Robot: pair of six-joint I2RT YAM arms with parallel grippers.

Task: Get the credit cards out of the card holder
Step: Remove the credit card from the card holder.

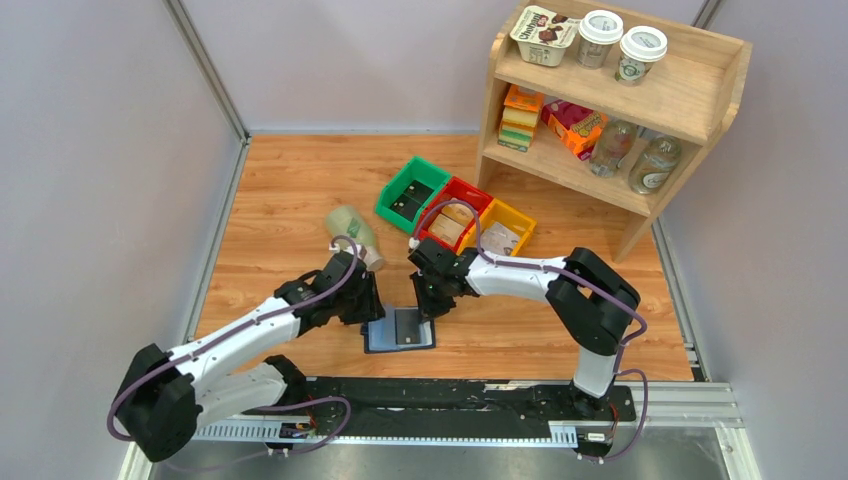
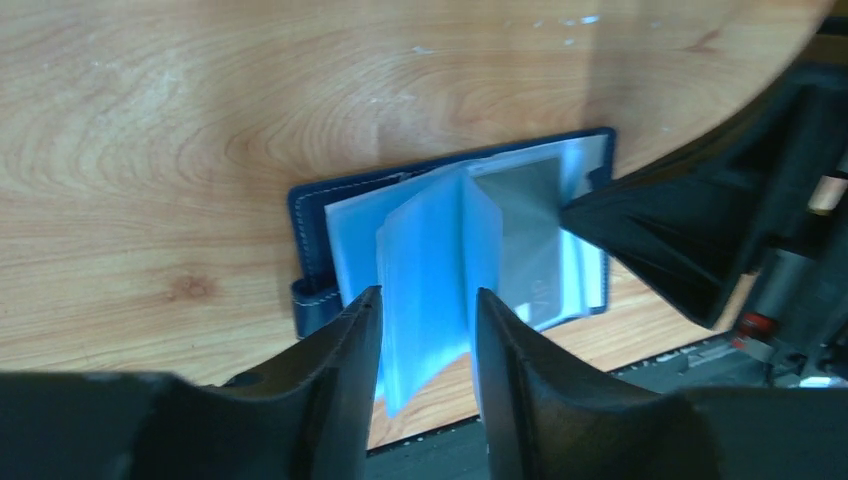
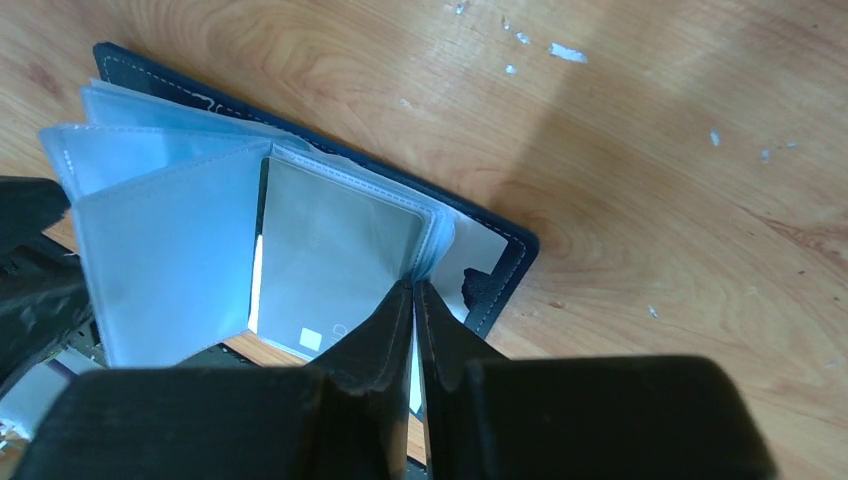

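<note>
top external view: the card holder (image 1: 398, 330) lies open on the table (image 1: 290, 190), close to its near edge, between the two grippers. at the left wrist, the left gripper (image 2: 428, 295) has its jaws a little apart, and one loose blue sleeve (image 2: 430, 250) stands up between the two fingers; if they press it, i cannot tell. at the right wrist, the right gripper (image 3: 412, 288) has its jaws almost together, pinching the edge of the card sleeve (image 3: 428, 228). a grey card (image 3: 330, 250) sits inside this sleeve, not pulled out. whether the jaws catch the card itself is not clear.
</note>
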